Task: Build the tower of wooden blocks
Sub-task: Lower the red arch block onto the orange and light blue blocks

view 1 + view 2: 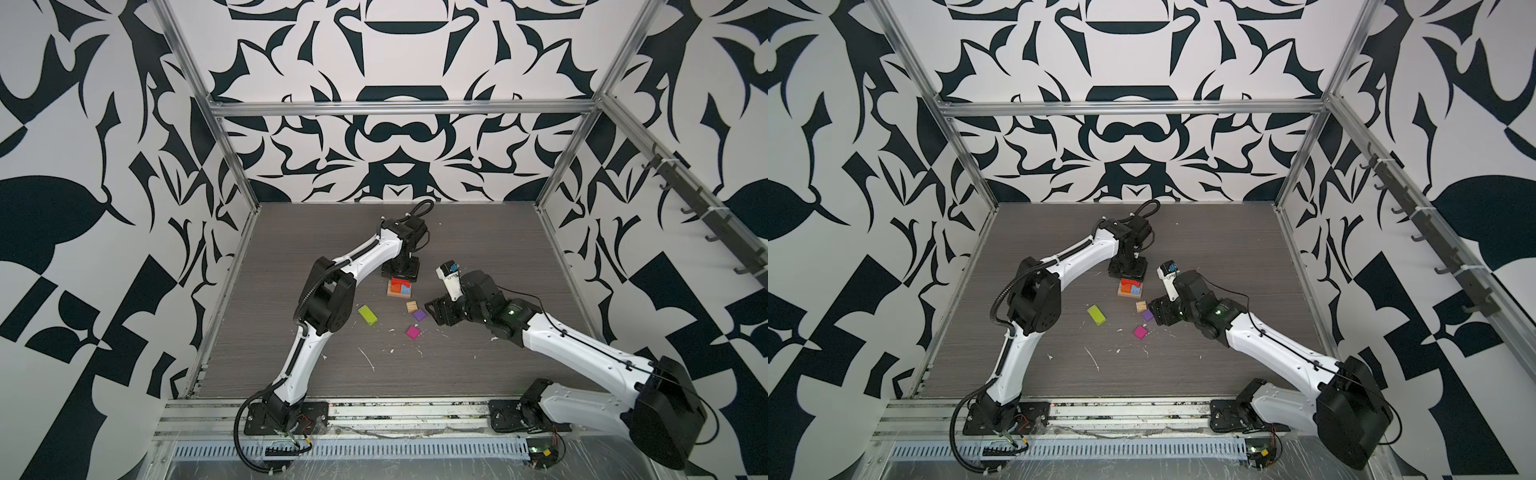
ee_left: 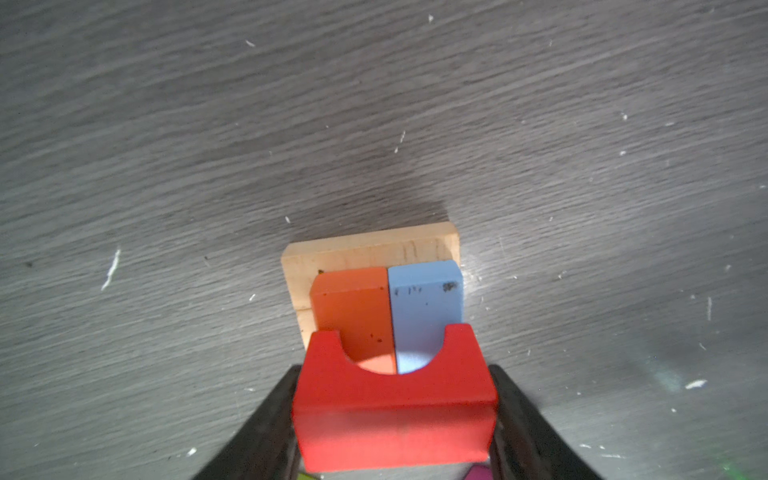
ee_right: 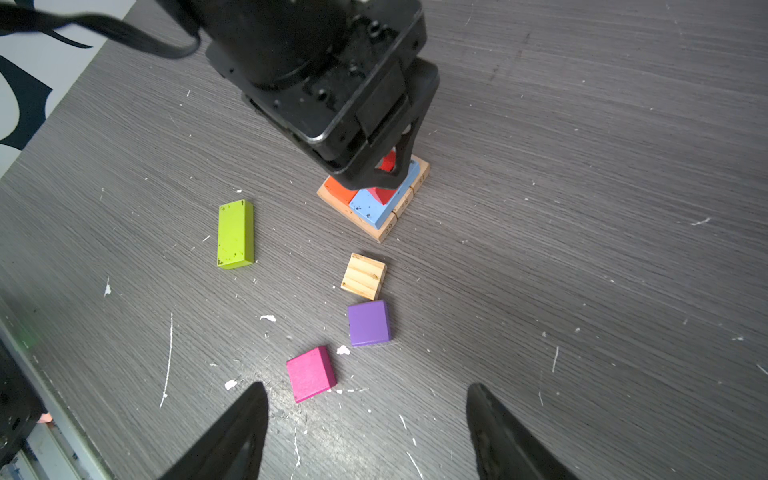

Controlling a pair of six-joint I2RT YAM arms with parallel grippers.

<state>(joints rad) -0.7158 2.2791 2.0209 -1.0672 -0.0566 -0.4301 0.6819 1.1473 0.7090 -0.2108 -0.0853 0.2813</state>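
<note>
The grey surface (image 1: pixel 478 249) carries the tower (image 1: pixel 400 289) near its middle. So far it is a tan base (image 2: pixel 365 249) with an orange block (image 2: pixel 353 311) and a blue block (image 2: pixel 426 307) side by side on top. The left jaws clamp a red arch (image 2: pixel 395 415) by its two ends over that layer; whether it touches, I cannot tell. The right jaws hang spread and empty near the loose pieces: a green oblong (image 3: pixel 235 234), a tan cube (image 3: pixel 364 276), a purple cube (image 3: pixel 369 323) and a magenta cube (image 3: pixel 311 374). These look light, stiff and smooth. Flat opposite faces seem the safest hold, and a gentle set-down should keep the stack from shifting.
</note>
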